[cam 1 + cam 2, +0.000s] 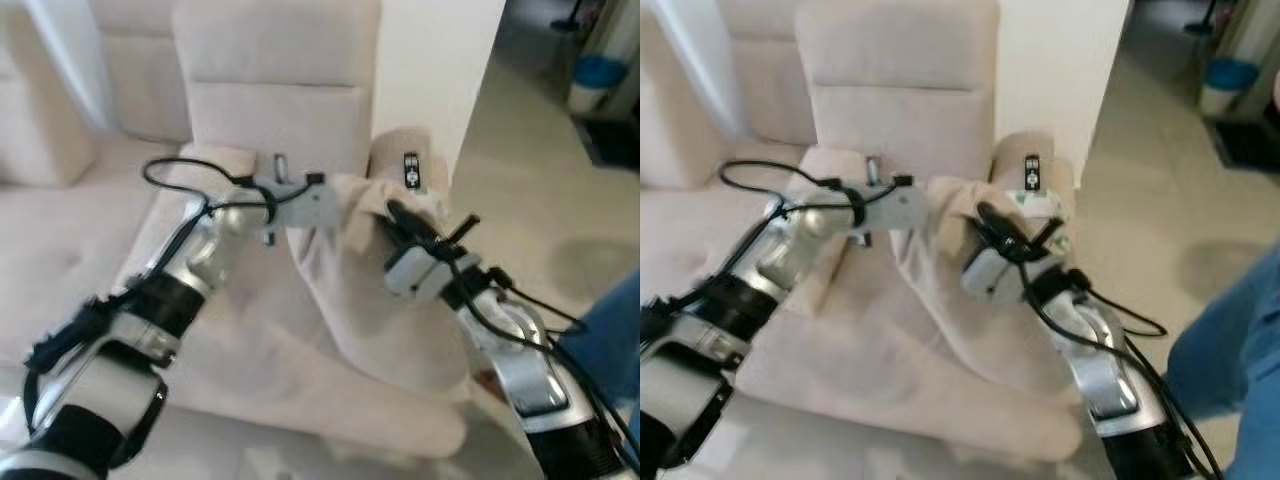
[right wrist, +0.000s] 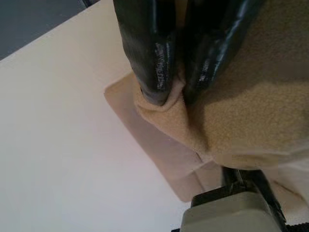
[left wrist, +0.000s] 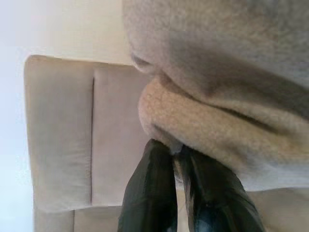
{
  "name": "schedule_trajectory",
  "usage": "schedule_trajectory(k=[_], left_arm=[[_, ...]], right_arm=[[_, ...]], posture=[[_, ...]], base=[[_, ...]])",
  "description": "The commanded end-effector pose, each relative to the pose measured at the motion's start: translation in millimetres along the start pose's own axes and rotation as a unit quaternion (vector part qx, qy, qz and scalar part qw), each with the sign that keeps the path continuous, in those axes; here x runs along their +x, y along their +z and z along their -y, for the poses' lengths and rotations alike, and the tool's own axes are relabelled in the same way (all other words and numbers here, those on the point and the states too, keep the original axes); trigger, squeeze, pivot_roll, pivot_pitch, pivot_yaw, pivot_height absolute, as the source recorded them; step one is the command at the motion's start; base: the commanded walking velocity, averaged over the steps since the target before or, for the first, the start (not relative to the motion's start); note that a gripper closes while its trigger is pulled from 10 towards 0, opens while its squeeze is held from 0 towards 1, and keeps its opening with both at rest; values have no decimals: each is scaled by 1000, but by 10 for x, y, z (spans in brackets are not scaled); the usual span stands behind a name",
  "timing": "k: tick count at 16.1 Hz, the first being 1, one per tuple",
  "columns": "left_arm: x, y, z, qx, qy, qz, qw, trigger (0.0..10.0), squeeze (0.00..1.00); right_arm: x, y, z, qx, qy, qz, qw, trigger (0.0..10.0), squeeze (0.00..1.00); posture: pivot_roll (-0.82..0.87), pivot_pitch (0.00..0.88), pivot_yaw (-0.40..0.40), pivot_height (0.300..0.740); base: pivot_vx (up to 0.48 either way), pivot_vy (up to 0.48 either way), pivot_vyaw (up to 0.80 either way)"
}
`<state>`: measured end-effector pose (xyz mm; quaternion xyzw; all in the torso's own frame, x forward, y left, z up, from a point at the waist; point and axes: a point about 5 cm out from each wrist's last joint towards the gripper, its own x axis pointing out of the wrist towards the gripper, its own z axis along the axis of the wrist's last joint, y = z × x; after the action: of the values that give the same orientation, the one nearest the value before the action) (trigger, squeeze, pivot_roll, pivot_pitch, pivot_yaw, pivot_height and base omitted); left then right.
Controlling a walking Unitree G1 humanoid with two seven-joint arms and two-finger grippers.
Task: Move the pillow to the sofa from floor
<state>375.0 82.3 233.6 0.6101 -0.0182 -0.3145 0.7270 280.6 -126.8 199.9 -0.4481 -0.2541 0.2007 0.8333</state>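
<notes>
Hanging between two grippers is one pillow, a beige fleecy cushion [image 1: 350, 290] with a soft, nubbly cover, held up over the seat of a single cream upholstered sofa [image 1: 275, 100]. Its top edge stretches from one gripper to the other, and its lower end sags onto the seat cushion near the front edge.

The left gripper [image 1: 325, 200] reaches in from the robot's left on a silver arm and meets the upper left corner of the pillow. In the left wrist view its two black fingers [image 3: 149, 193] lie close together, with a fold of the fleecy fabric pinched between their tips, so they are clamped on the pillow [image 3: 217, 111].

The right gripper [image 1: 990, 222] comes up from the robot's right and grips the pillow's upper right edge, just in front of the sofa's padded armrest [image 1: 1025, 150]. In the right wrist view both black fingers [image 2: 149, 53] are nearly together, squeezing a bunched ridge of tan fleece [image 2: 241, 111] between them.

A small black remote-like object [image 1: 411, 170] lies on top of the armrest. Beyond the sofa stands a white wall [image 1: 440, 70], and a pale tiled floor [image 1: 530, 190] runs off to the right, where one blue bin-like object [image 1: 598, 75] stands far back. Blue cloth [image 1: 1230, 330], of a kind I cannot tell, fills the lower right corner.
</notes>
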Motion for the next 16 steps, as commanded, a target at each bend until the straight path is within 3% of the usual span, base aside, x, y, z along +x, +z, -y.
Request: schedule_trajectory(k=[1,3,14,16], left_arm=[[-10,191,-37,21,6,42,999,10000,0],[-10,189,-40,21,7,42,999,10000,0],[-10,173,-35,25,2,40,999,10000,0],[-8,168,-35,26,4,38,999,10000,0]], right_arm=[[73,156,-24,3,3,43,999,10000,0],[75,157,-24,4,2,43,999,10000,0],[89,162,-52,4,4,44,999,10000,0],[89,162,-55,4,4,45,999,10000,0]], posture=[[-1,0,40,740],[-1,0,40,740],[1,0,43,740],[2,0,42,740]], base=[[0,0,0],[0,0,0],[0,467,0],[0,189,0]])
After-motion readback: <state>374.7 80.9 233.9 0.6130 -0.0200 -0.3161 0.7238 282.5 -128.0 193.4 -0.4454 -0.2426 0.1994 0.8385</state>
